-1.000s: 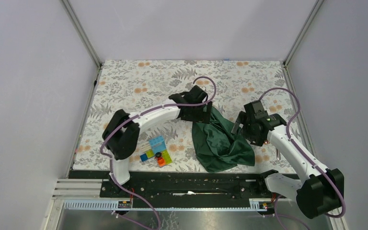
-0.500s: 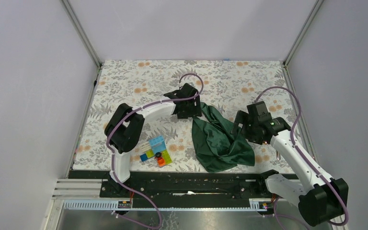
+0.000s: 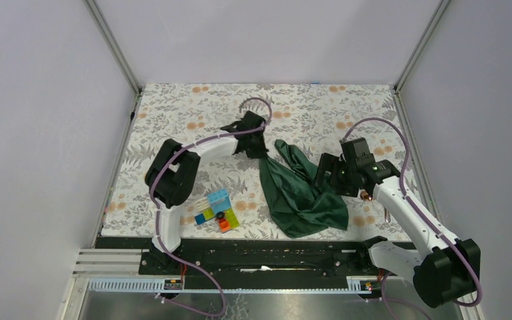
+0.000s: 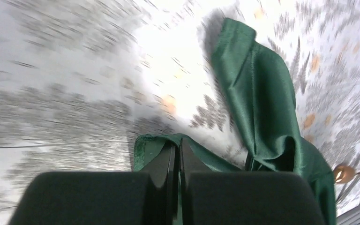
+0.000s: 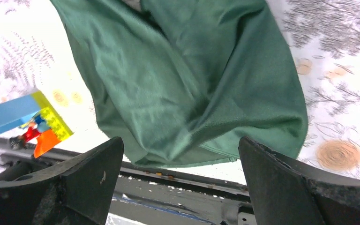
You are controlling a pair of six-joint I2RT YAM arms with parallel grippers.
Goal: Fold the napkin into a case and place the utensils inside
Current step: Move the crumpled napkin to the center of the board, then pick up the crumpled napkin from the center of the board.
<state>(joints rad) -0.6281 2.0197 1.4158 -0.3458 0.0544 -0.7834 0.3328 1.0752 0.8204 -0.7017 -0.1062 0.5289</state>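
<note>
The dark green napkin (image 3: pixel 301 193) lies crumpled at the table's near middle, one corner drawn toward the far left. My left gripper (image 3: pixel 257 145) is shut on that corner; in the left wrist view the hem folds over the closed fingertips (image 4: pixel 178 146) and the rest of the napkin (image 4: pixel 262 89) trails away. My right gripper (image 3: pixel 327 175) hovers open over the napkin's right side, with the napkin (image 5: pixel 187 70) below its spread jaws (image 5: pixel 180 140). A copper spoon (image 3: pixel 368 197) peeks out beside the right arm and shows as a copper spoon bowl (image 4: pixel 342 172). A thin silver utensil (image 3: pixel 388 215) lies nearer the right edge.
A cluster of colourful plastic blocks (image 3: pixel 217 211) sits left of the napkin near the front edge, also seen as colourful blocks (image 5: pixel 42 126) in the right wrist view. The black front rail (image 3: pixel 273 250) runs just below the napkin. Frame posts and walls enclose the floral table covering (image 3: pixel 193 113).
My left gripper closed on the napkin's corner and began to draw it toward the far left. The right gripper, still open, shifted left over the napkin.
</note>
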